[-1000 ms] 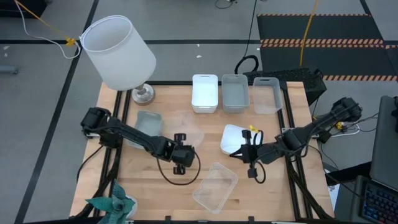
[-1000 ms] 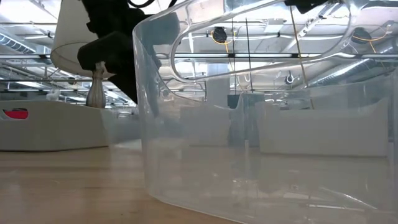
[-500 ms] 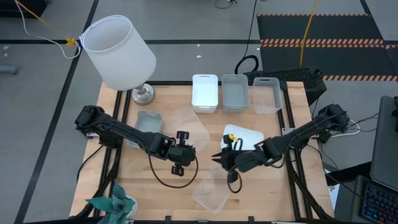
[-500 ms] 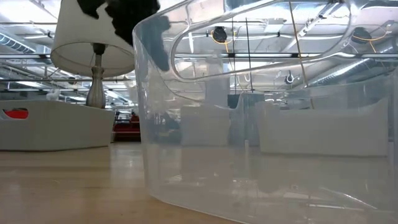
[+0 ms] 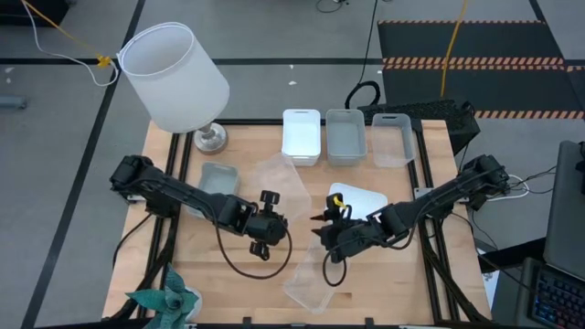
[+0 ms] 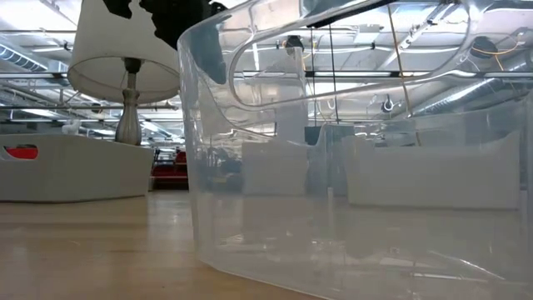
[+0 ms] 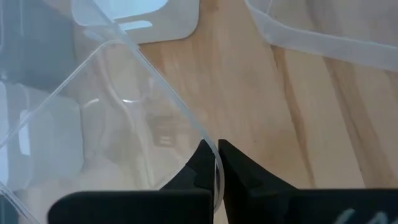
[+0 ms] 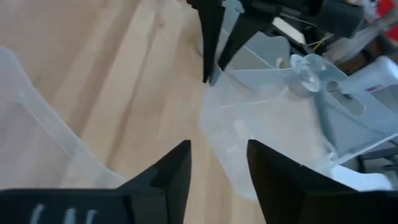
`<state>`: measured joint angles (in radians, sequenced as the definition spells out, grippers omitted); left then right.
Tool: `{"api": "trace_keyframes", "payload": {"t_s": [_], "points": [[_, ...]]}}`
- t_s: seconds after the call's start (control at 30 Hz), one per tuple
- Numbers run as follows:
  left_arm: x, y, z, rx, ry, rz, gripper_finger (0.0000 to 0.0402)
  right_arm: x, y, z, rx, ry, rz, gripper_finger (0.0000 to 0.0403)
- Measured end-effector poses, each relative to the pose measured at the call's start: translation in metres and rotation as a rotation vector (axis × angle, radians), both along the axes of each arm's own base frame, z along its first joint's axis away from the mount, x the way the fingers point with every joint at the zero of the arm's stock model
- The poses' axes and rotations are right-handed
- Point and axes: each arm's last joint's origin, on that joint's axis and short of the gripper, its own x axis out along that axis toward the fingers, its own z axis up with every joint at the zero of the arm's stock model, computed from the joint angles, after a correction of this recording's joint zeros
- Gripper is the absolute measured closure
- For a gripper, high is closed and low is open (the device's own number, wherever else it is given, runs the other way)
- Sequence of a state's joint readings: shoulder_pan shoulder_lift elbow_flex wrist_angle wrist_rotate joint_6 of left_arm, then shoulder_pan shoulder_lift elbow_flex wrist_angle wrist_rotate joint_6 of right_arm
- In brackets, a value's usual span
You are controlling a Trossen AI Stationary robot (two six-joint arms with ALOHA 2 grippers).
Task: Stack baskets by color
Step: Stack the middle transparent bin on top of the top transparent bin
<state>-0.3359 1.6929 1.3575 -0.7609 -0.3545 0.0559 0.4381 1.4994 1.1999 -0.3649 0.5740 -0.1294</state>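
Observation:
My left gripper [image 5: 281, 219] is shut on a clear basket [image 5: 281, 183] at mid-table, which is tilted with its held side raised. My right gripper [image 8: 214, 168] stands open just right of it, level with the left fingers [image 8: 211, 37], and touches nothing. A second clear basket [image 5: 315, 279] rests on its base near the front edge and fills the low view [image 6: 350, 167]. A white basket [image 5: 364, 199] lies under my right arm, and a grey basket [image 5: 219, 178] under my left arm. My left gripper pinches the clear basket's thin rim [image 7: 216, 163] between its two fingertips [image 7: 200, 167]. The fingers slant down onto the rim from the near left. The basket tilts away below them; whether its far end touches the table I cannot tell.
A white basket [image 5: 302, 137], a grey basket [image 5: 345, 137] and a clear basket [image 5: 391, 137] stand in a row at the far edge. A lamp with a big white shade [image 5: 174, 78] stands at the far left corner. A green cloth thing [image 5: 164, 302] lies at the near left corner.
My left gripper has risen, tipping up the held side of the clear basket. My right gripper has left the white basket and moved toward the table's left, up to the held clear basket.

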Motion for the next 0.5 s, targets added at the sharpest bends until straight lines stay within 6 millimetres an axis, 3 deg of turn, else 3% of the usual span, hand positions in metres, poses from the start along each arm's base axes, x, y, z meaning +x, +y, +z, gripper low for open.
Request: {"api": "trace_keyframes", "payload": {"t_s": [0.3,0.5], "points": [[0.009,-0.003,-0.023,0.088,0.082,-0.085,0.0395,0.001,-0.003,-0.006,-0.108,0.007,0.042,0.0218],[0.010,-0.003,-0.020,0.124,0.067,-0.089,0.0393,-0.001,-0.005,-0.014,-0.142,0.039,0.057,0.0223]]}}
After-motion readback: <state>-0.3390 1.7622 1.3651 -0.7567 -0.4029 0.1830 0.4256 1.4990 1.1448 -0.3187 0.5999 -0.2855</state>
